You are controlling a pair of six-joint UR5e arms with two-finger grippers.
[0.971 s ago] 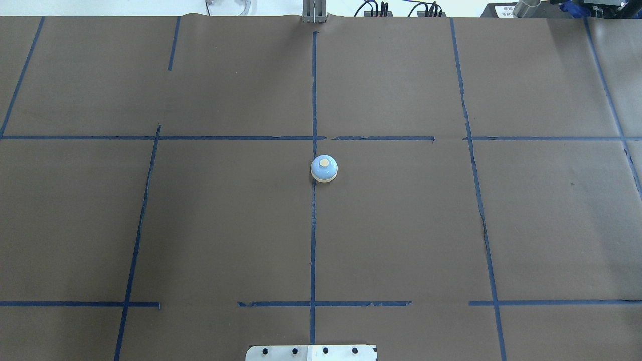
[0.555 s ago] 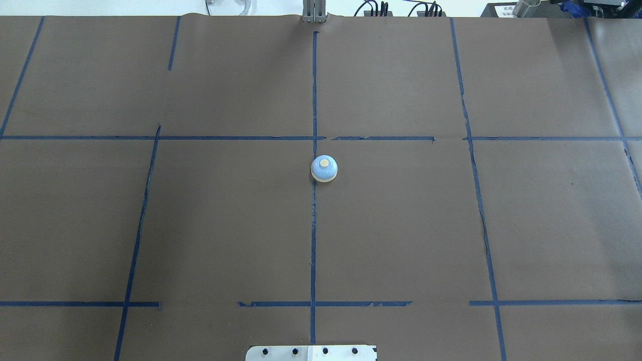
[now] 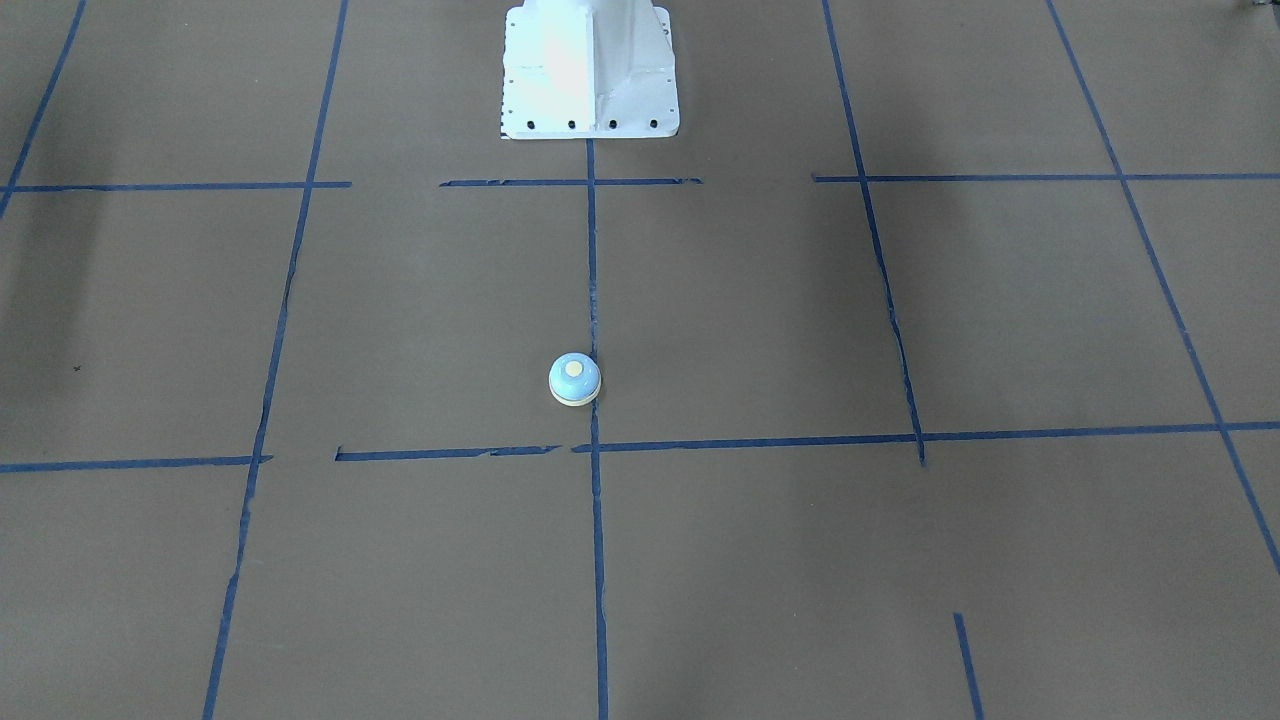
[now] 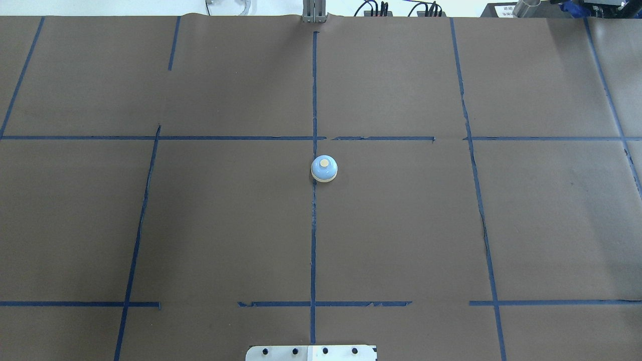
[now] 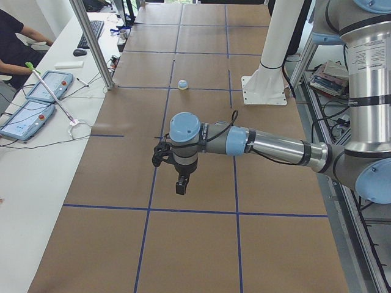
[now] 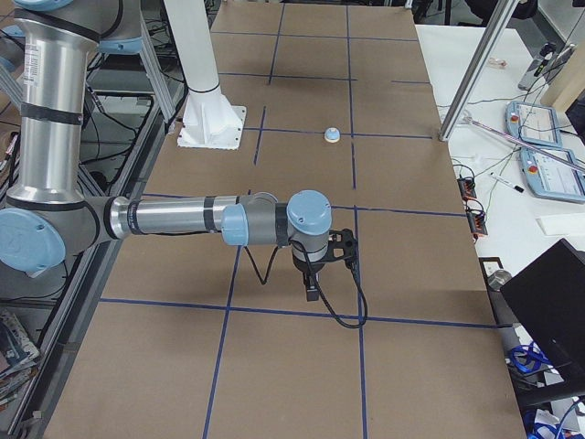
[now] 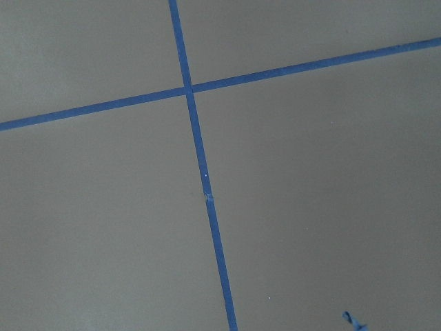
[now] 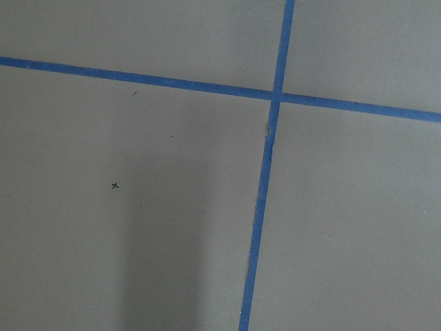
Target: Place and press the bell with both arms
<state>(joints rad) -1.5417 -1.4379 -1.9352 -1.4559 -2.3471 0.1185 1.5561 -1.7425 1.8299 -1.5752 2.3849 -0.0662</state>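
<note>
The bell (image 4: 324,168) stands upright near the table's middle, just right of the centre tape line; it also shows in the front-facing view (image 3: 575,379) and small in both side views (image 5: 182,84) (image 6: 333,135). My left gripper (image 5: 182,186) hangs fingers-down over the brown cover, far from the bell; I cannot tell if it is open. My right gripper (image 6: 313,291) hangs the same way at the other end of the table; I cannot tell its state either. Neither gripper shows in the overhead or front-facing views. Both wrist views show only brown cover and blue tape.
The white pedestal base (image 3: 590,70) is bolted at the robot's edge of the table. Blue tape lines divide the brown cover (image 4: 401,225) into squares. A metal post (image 5: 91,43), tablets (image 5: 49,85) and a seated operator (image 5: 15,36) are at the white side desk.
</note>
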